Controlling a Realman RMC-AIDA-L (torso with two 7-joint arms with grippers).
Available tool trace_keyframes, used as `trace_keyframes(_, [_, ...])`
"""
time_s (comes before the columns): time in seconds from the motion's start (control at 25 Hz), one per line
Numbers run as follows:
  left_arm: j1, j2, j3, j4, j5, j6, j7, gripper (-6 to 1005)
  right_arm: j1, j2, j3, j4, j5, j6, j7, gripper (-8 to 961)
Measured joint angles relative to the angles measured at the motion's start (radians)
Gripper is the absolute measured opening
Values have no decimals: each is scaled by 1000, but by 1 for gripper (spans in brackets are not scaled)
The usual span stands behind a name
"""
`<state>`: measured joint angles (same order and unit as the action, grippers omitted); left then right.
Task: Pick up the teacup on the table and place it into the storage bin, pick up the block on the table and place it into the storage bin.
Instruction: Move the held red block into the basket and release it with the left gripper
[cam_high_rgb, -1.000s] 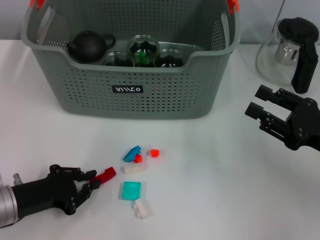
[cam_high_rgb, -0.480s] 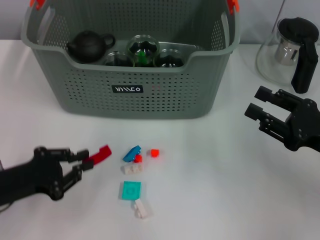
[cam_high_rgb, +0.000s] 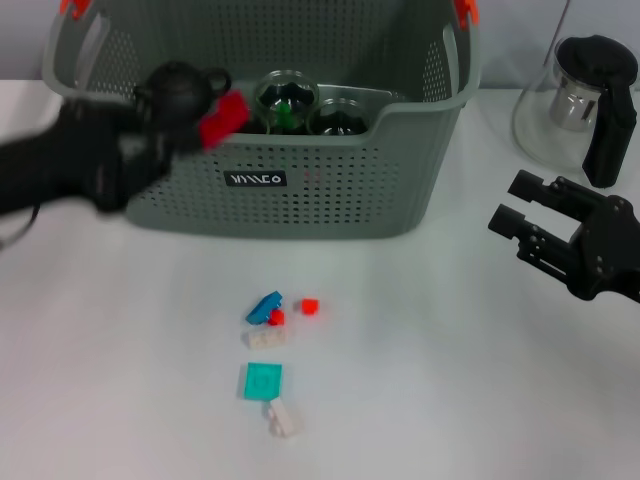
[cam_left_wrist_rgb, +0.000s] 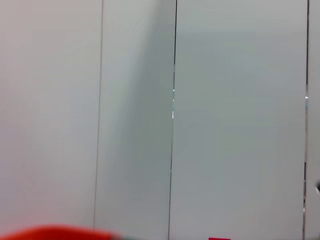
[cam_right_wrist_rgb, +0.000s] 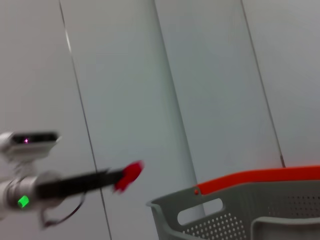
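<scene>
Left end effector (cam_high_rgb: 190, 135) pinches a red block (cam_high_rgb: 222, 117) above the front rim of the storage bin (cam_high_rgb: 300, 190); right end effector (cam_high_rgb: 530, 225) hangs spread over the counter (cam_high_rgb: 420, 380). Small, light and rigid, the block likely suits an end pinch.

Motion blur smears the left gripper (cam_high_rgb: 190, 125), hiding its jaws around the red block (cam_high_rgb: 223, 117).

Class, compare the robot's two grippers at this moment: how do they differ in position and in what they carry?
The left gripper is raised at the storage bin, near its front rim; the right gripper hangs well above the table, beside the bin. The left gripper holds a red block; the right gripper holds nothing, fingers spread. Both are black.
</scene>
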<state>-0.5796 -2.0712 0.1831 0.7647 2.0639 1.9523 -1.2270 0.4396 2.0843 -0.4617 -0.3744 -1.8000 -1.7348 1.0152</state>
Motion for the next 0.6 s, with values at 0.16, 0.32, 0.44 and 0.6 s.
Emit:
trace_keyframes(0.16, [-137,16,28,19,1,-109,-139,184,4,1,-1,0,-1,1,4,577])
trace_keyframes(0.32, [-207,13,175,32,3,-357,-231,185,5,2,2,0,-1,3,4,577])
trace_keyframes(0.44, [-222,4,356,26,4,-589,-260,186,5,2,3,0,-1,6,4,577])
trace_keyframes(0.6, [-210,-36,552,11,7,-871,-258,187,7,2,3,0,1,6,5,577])
